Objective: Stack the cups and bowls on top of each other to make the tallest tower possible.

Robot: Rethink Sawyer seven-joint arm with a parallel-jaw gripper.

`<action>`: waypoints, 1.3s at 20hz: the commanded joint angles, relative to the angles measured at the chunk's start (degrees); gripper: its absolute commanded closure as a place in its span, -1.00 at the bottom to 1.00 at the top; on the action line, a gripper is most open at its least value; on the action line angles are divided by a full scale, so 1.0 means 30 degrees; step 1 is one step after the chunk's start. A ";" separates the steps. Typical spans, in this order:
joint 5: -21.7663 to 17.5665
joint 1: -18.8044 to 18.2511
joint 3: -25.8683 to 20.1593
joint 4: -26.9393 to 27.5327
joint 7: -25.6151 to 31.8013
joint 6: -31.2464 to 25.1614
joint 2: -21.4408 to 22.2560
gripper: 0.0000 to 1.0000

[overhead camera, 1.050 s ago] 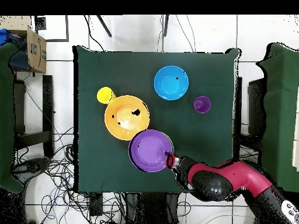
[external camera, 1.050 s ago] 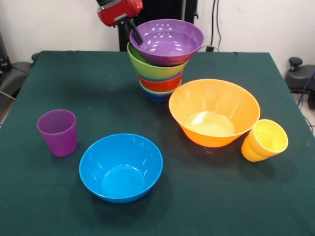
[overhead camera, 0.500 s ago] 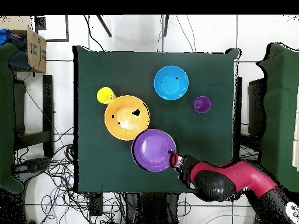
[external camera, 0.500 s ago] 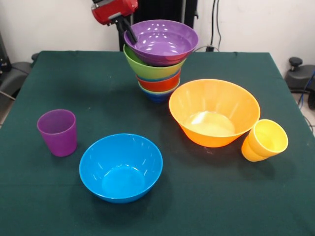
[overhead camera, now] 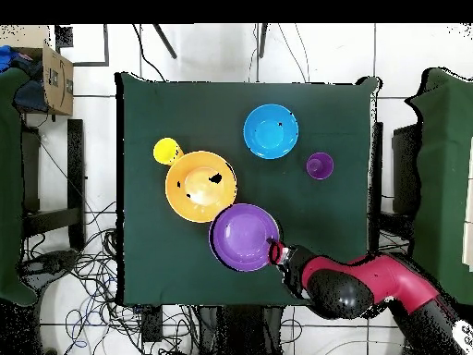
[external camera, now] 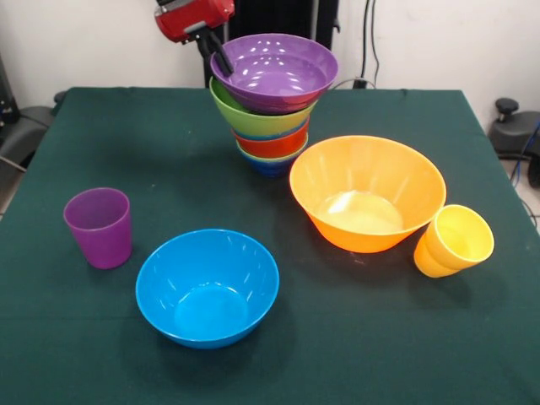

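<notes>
At desk's (external camera: pixel 101 135) far side stands the tower (external camera: pixel 270 105): dk blue bowl lowest, then red-orange, green, w/ wide purple bowl (external camera: pixel 274 70) on top, tilted. Gripper (external camera: pixel 218 57) sits at purple bowl's rim, closed on it, one finger inside. Nearer: orange bowl (external camera: pixel 367 192) just beside tower, yellow cup (external camera: pixel 453 241) touching orange bowl, blue bowl (external camera: pixel 207 286) at front, purple cup (external camera: pixel 99 226) off to its side.

You've dragged the purple bowl (external camera: pixel 274 69) leftward in the front view with the end effector (external camera: pixel 221 57); the tower (external camera: pixel 270 110) now leans less.
</notes>
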State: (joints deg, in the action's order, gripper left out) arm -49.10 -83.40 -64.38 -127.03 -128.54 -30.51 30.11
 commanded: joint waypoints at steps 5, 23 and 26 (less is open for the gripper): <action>-0.1550 0.1059 0.0778 0.1294 0.4190 0.0018 -0.0717 1.00; -0.1584 0.1211 0.0847 0.1320 0.4024 -0.0015 -0.0472 1.00; -0.1609 0.1213 0.0851 0.1318 0.4020 -0.0017 -0.0444 1.00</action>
State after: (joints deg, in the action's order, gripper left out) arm -49.33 -82.82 -64.34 -126.95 -128.54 -30.52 30.11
